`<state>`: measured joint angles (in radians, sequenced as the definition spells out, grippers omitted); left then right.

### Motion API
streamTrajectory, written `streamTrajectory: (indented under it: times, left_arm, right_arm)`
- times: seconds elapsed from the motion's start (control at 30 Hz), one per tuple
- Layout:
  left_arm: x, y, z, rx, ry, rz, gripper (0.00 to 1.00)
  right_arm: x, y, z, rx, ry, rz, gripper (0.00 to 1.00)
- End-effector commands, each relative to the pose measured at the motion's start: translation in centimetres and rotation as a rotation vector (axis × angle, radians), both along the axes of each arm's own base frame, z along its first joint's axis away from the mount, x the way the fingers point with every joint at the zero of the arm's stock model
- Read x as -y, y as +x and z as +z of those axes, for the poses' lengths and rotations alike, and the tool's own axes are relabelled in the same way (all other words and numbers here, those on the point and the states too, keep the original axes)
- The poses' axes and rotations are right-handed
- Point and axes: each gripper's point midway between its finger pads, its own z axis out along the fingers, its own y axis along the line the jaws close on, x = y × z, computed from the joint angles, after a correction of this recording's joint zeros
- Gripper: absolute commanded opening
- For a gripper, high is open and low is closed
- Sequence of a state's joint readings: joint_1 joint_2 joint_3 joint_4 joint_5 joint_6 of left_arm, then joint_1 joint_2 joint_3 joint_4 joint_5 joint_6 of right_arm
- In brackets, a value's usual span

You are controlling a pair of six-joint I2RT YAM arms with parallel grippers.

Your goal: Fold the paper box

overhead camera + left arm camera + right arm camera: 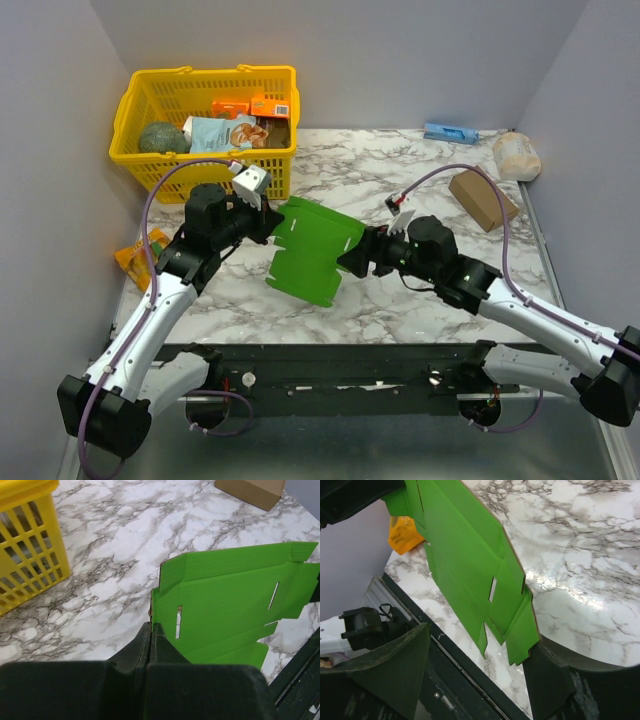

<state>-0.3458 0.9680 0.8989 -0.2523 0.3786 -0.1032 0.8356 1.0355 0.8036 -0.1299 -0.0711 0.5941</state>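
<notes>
Green creased paper box (312, 252), pinched in left fingers (141, 649); right fingers (395, 672) spread, empty.

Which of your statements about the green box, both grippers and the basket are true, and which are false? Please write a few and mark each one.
1. The left gripper is shut on an edge of the box. True.
2. The right gripper is clamped on the box. False: its jaws stand open, one on each side of the box's end.
3. The box lies flat. False: the left gripper holds it up at a tilt above the table.
4. The basket stands at the far left and has goods in it. True.
5. The brown box is inside the basket. False: it lies on the table at the far right.
</notes>
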Motion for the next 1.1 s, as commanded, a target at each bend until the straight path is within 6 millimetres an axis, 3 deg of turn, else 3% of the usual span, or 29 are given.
streamTrajectory:
  times: [0.0, 0.17, 0.3, 0.4, 0.57, 0.93, 1.07]
  left_arm:
    - [1.6, -1.3, 0.0, 0.032, 0.02, -0.109, 0.0]
    - [3.5, -4.0, 0.6, 0.054, -0.027, -0.293, 0.0]
    - [4.4, -5.5, 0.9, 0.055, -0.051, -0.399, 0.0]
    - [4.7, -5.9, 0.8, 0.038, -0.057, -0.427, 0.0]
    - [4.7, -5.9, 0.6, 0.04, -0.044, -0.44, 0.0]
    - [4.6, -5.7, 0.1, 0.025, -0.029, -0.424, 0.0]
    - [4.6, -5.6, 0.0, 0.022, -0.027, -0.422, 0.0]
  right_arm:
    - [3.7, 0.7, 1.6, 0.094, -0.104, -0.101, 0.84]
    - [6.1, 0.6, 4.0, 0.279, -0.199, -0.08, 0.87]
    - [5.3, 0.0, 5.4, 0.356, -0.254, 0.048, 0.85]
    - [3.4, -0.4, 4.4, 0.352, -0.296, 0.182, 0.79]
    - [1.9, 0.7, 2.8, 0.358, -0.365, 0.241, 0.73]
    - [0.4, -0.1, 3.4, 0.39, -0.302, 0.302, 0.59]
    - [0.0, -0.5, 3.5, 0.392, -0.288, 0.328, 0.46]
